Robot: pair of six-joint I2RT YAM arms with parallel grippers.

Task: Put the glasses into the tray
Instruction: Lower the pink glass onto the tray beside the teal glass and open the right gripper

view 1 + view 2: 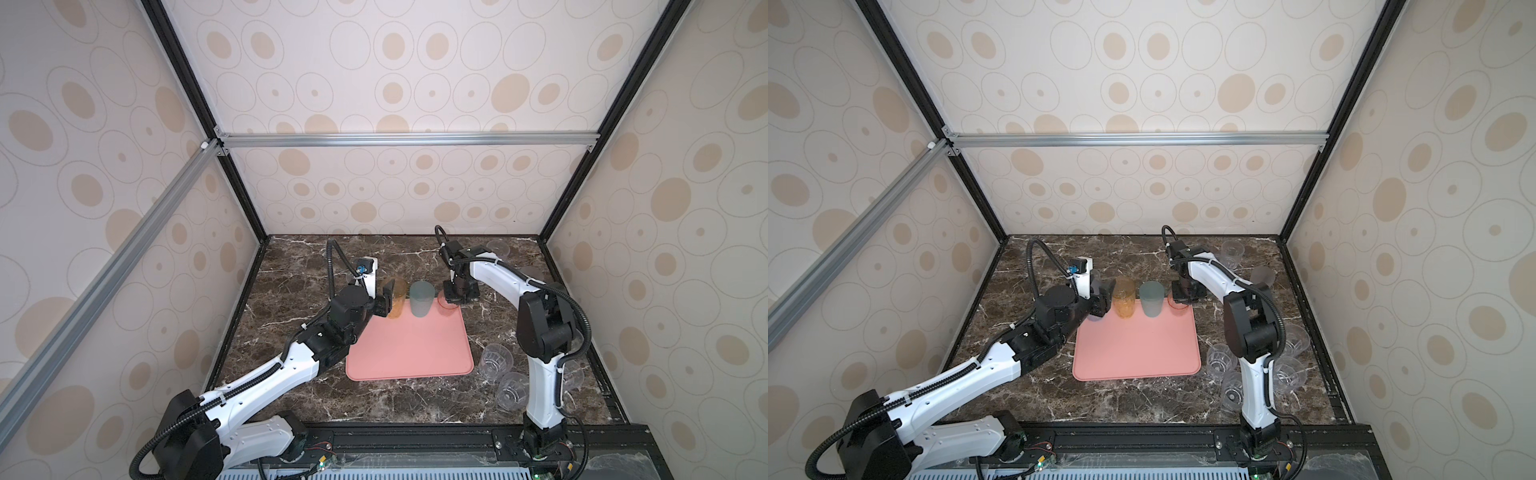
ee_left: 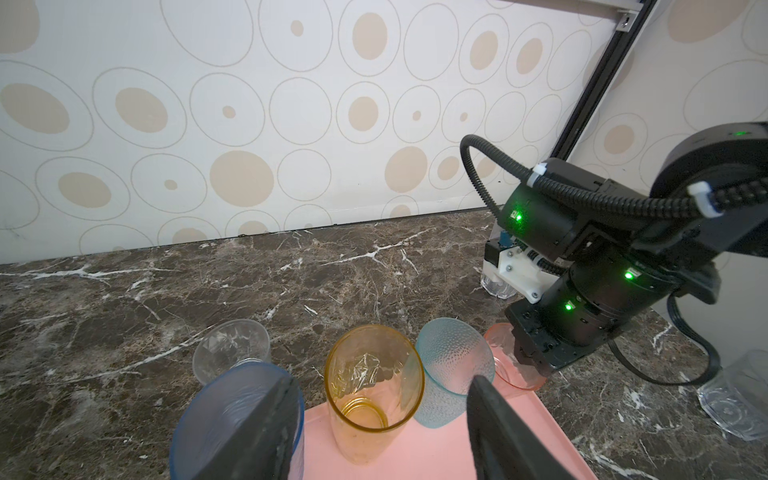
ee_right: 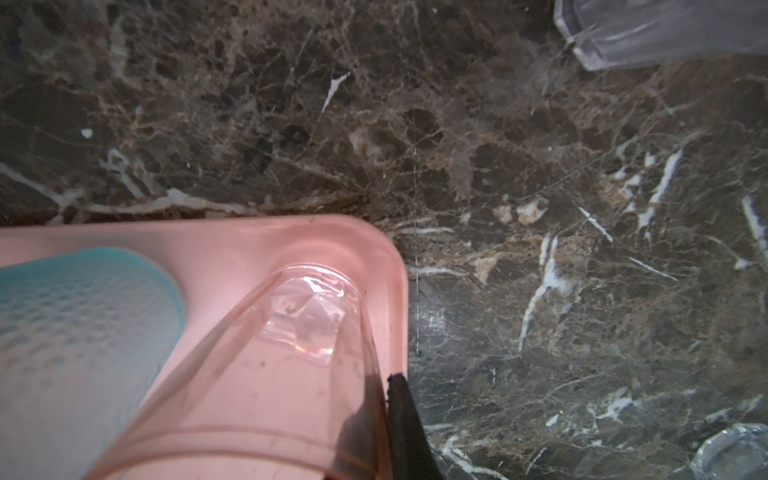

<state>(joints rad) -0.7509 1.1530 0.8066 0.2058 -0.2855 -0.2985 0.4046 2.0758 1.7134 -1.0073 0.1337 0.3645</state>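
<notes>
Across the floor of both top views runs the dark marble tabletop (image 1: 415, 407), and at its middle lies the salmon-pink tray (image 1: 409, 353), most of its surface bare. From where I stand the filling looks orderly. The tall tumblers line the tray's upper edge, presumably to leave the lower part free for the rest.

The amber tumbler (image 1: 395, 299) stands upright at the tray's upper edge, with the teal tumbler (image 1: 420, 300) just beside it to the right. A grey-blue tumbler (image 2: 224, 415) stands in the tray's upper left corner, at the lower left of the left wrist view. The left gripper (image 1: 385, 298) hangs by it with jaws partly open, holding nothing. One finger overlaps the grey-blue rim, and I cannot tell whether it touches. My guess is that this tumbler is already in its place.

At the tray's upper right corner the right gripper (image 2: 524, 358) points straight down, jaws pressed together on the rim wall of the pink tumbler (image 3: 266, 374). A rim pinch suits a cup set this close to the tray's raised edge and the teal neighbour. Its base seems to rest inside the corner, so letting go looks near.

Small clear tumblers (image 1: 494, 359) wait on the marble at lower right, and another clear tumbler (image 2: 230, 349) stands behind the grey-blue one.
</notes>
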